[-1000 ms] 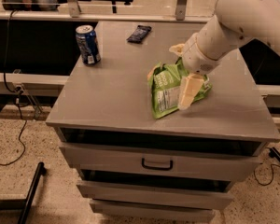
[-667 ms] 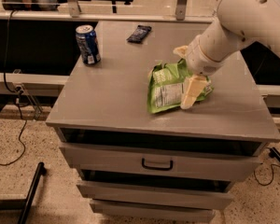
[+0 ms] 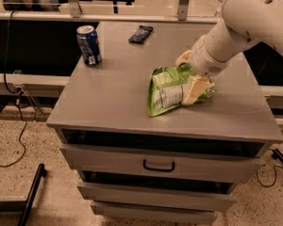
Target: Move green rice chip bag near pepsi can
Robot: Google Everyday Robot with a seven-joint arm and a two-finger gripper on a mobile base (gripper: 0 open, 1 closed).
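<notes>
The green rice chip bag [image 3: 172,91] lies crinkled on the grey cabinet top [image 3: 108,98], right of centre, its white label panel facing up. My gripper [image 3: 189,75] comes down on it from the right. One cream finger [image 3: 194,89] shows in front of the bag and the other [image 3: 183,58] behind it, and they are closing on the bag's right half. The pepsi can [image 3: 89,44], blue with a silver top, stands upright near the far left corner of the top, well apart from the bag.
A small dark flat wrapper [image 3: 140,34] lies at the far edge of the top, between can and arm. The cabinet has drawers with a dark handle [image 3: 158,165] below. Cables [image 3: 19,126] and a dark leg lie on the floor at left.
The gripper and the bag have shifted only very slightly. The can and the wrapper have not moved.
</notes>
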